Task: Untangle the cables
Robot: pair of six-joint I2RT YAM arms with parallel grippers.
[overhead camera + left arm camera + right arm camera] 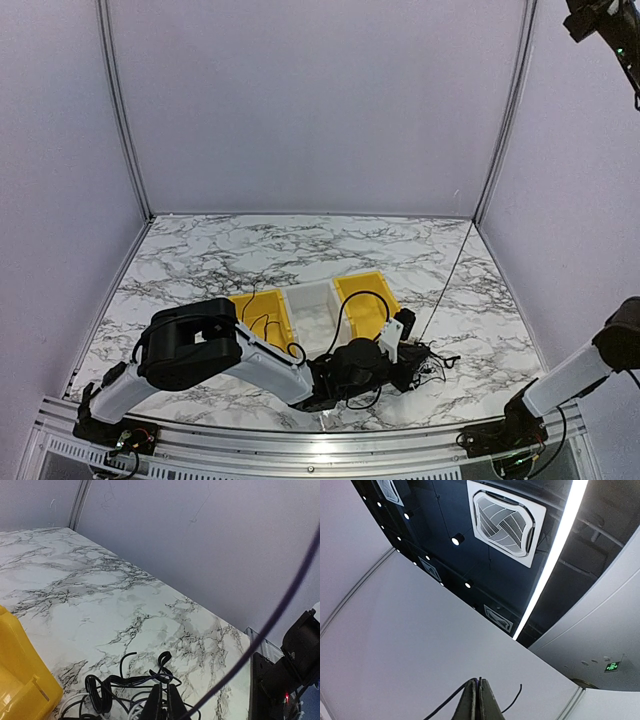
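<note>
Left arm half hides the cables beside the bins, maybe a strand in the yellow bin. Left claw and right claw both clamp cable.

Lab booth: white wall panels, marble tabletop.

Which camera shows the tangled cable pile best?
The left wrist view: the cable pile lies close up, with its loops distinct. The top view shows it small, partly behind the left arm. The right wrist view shows only one strand.
</note>
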